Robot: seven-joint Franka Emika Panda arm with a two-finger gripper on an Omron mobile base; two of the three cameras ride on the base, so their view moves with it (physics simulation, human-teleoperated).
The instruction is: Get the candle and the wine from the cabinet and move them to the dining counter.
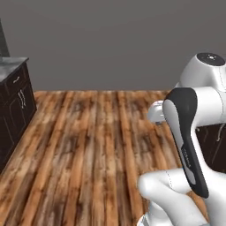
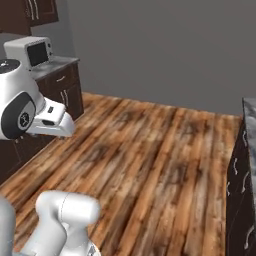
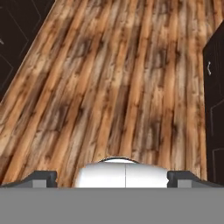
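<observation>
Wooden floor (image 3: 109,78) planks lie under the gripper (image 3: 111,177), whose jaws stand wide open and empty. Dark panelled cabinet (image 2: 37,12) doors with silver handles hang above the microwave (image 2: 29,52).

Wood-plank floor (image 1: 88,150) ran back to a plain grey wall (image 1: 110,39), dark lower cabinets (image 1: 15,110) with a marbled top stood at the floor's left edge, white arm (image 1: 194,132) with a dark joint rose over the floor's right side
</observation>
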